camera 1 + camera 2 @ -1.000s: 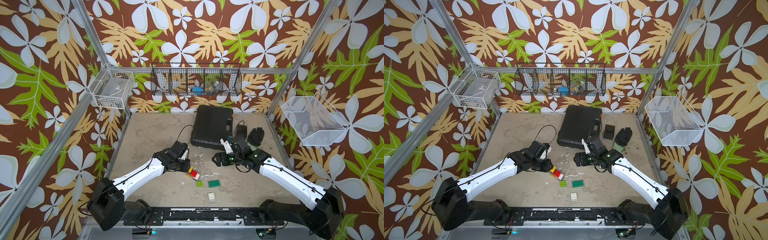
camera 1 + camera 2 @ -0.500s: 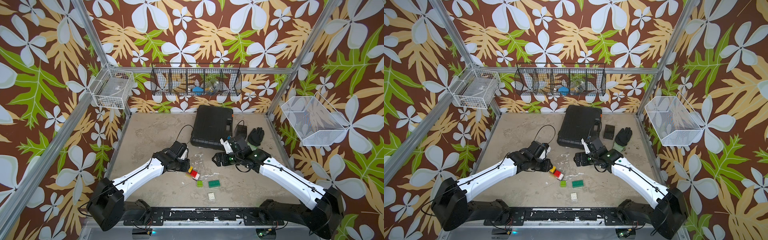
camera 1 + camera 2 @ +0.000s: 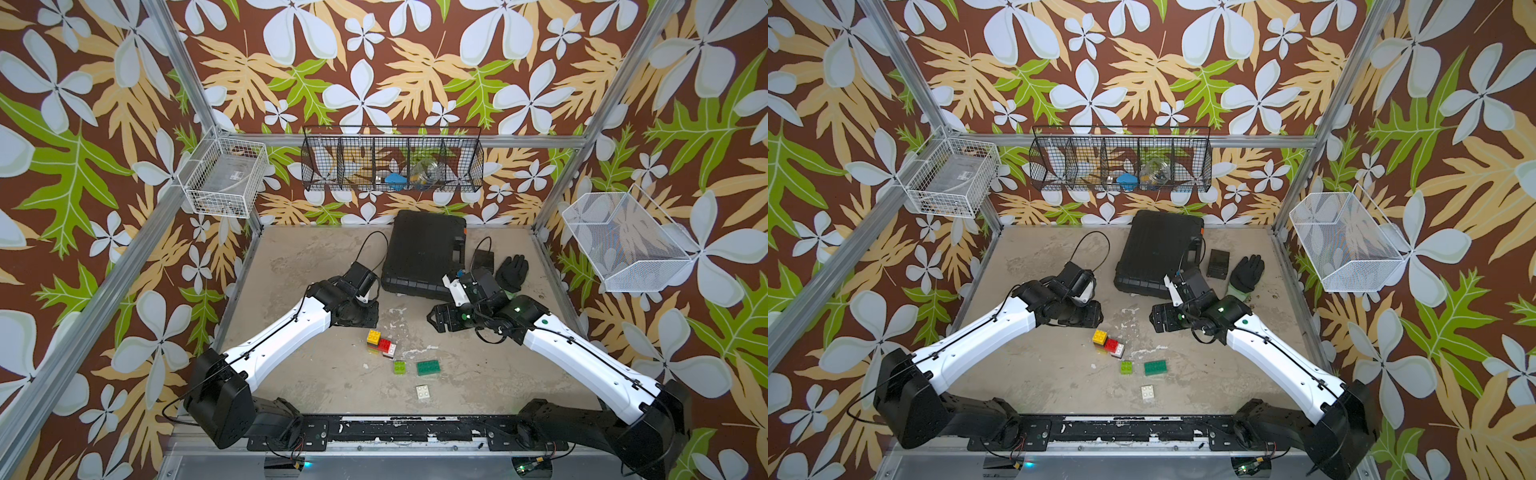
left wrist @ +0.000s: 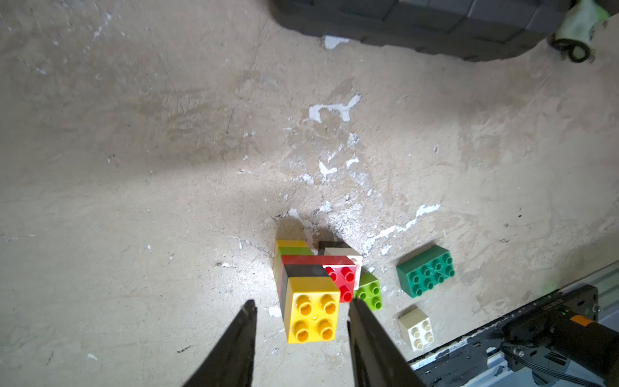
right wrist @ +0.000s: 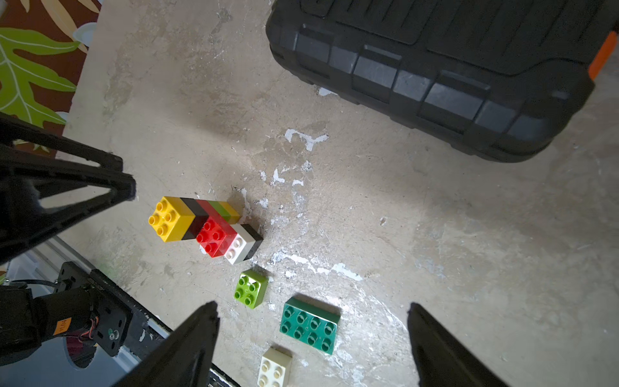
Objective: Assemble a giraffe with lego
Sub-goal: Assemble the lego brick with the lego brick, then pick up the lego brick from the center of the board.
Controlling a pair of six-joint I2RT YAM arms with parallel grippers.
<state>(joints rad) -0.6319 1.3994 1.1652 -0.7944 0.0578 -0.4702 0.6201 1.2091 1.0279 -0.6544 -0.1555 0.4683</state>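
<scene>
Black case (image 3: 424,253) and glove (image 3: 513,270) lie upper centre in a top view; the giraffe (image 3: 380,341) stands mid-frame, loose lego (image 3: 428,368) at its lower right. The left gripper (image 4: 301,306) is parted above its yellow top, not touching it; the right gripper (image 5: 311,308) gapes, empty.

arms (image 3: 286,328): white shells, black joints | cables (image 3: 296,319): thin black (clipped along shells) | green dots (image 3: 544,321), possibly LEDs

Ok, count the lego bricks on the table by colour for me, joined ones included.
yellow bricks: 2
black bricks: 2
red brick: 1
lime green bricks: 2
white bricks: 2
dark green brick: 1
Total: 10
</scene>
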